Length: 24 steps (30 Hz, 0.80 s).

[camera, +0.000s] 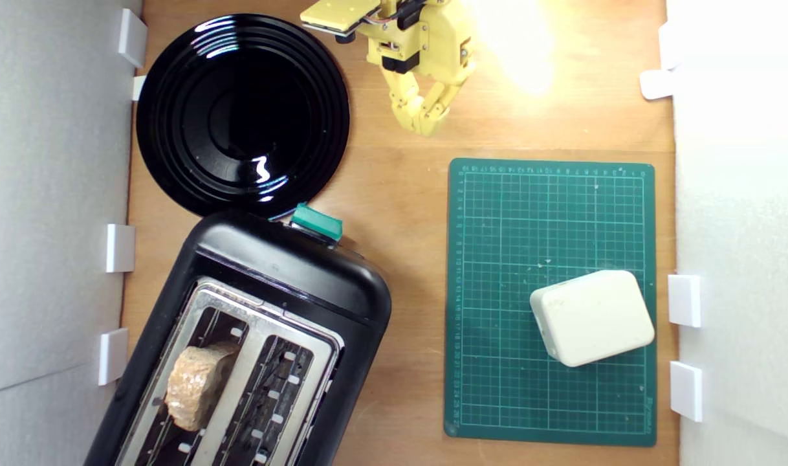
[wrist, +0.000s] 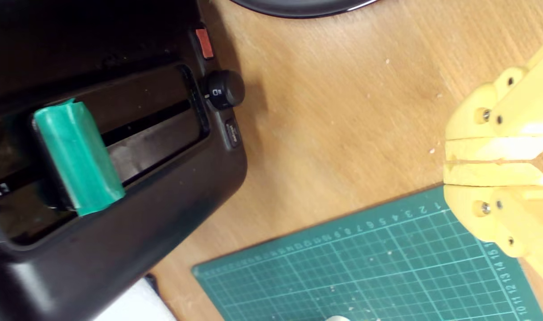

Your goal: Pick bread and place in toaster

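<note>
Bread [camera: 197,385] sits upright in the slot of the toaster [camera: 290,278] nearer the exterior view's left, gripper [camera: 426,123] closed and empty near the plate [camera: 242,113]; placement looks done, so hold the arm clear of the lever knob [camera: 316,222]

toaster [camera: 284,285] black, teal lever [camera: 316,222] | mat [camera: 497,388] green, gridded | plate [camera: 242,113] glossy black | hand [camera: 426,123] yellow

Crusty bread [camera: 197,383] upright in black toaster [camera: 290,278] slot on ext. view's left, teal lever [camera: 316,222] w/ knob up
</note>
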Available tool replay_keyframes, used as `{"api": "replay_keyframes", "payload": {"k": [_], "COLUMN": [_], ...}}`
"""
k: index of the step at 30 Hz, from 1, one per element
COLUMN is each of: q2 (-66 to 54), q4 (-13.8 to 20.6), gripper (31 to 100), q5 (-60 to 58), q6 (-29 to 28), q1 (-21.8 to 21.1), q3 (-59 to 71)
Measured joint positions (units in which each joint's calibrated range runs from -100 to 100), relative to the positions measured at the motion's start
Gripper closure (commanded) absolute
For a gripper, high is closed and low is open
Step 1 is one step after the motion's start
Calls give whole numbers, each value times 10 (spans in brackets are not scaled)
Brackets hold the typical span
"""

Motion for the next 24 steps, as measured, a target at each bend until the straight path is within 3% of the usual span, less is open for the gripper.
{"api": "replay_keyframes", "payload": {"k": [2,5,14,20,24], "q2": [-49,-54,-74,-75,-76], "q4": [5,36,97,100,101], "gripper": [988,994,994,994,994], "q5": [0,0,0,-16,-104], "q6": [7,10,22,38,38], "q1": [-7,10,9,10,5], "q3": [18,49,102,117,161]}}
